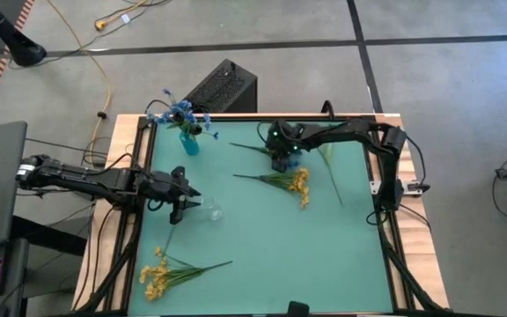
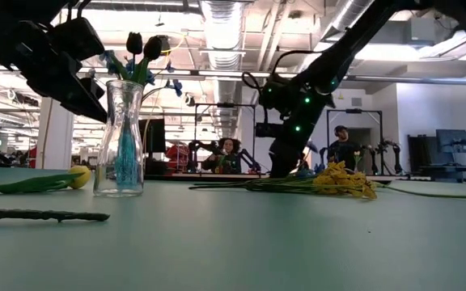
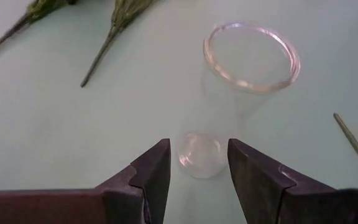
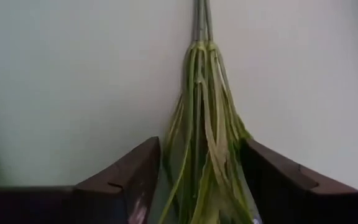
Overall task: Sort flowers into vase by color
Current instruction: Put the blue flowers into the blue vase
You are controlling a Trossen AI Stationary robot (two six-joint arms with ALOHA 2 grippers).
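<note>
Two pincers at work: right pincer (image 4: pixel 197 186) spread around the blue flower (image 1: pixel 293 180) stalks mid-bench, best closed low on the bundle; left pincer (image 3: pixel 197 168) open, just before the clear vase (image 3: pixel 247 93).

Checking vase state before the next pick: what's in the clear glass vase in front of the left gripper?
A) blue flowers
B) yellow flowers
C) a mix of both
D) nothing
D: in the left wrist view the clear glass vase shows an open rim and bare bottom with no stems, standing just beyond the open fingers of the left gripper; some blue flowers sit in a separate blue-tinted vase.
</note>
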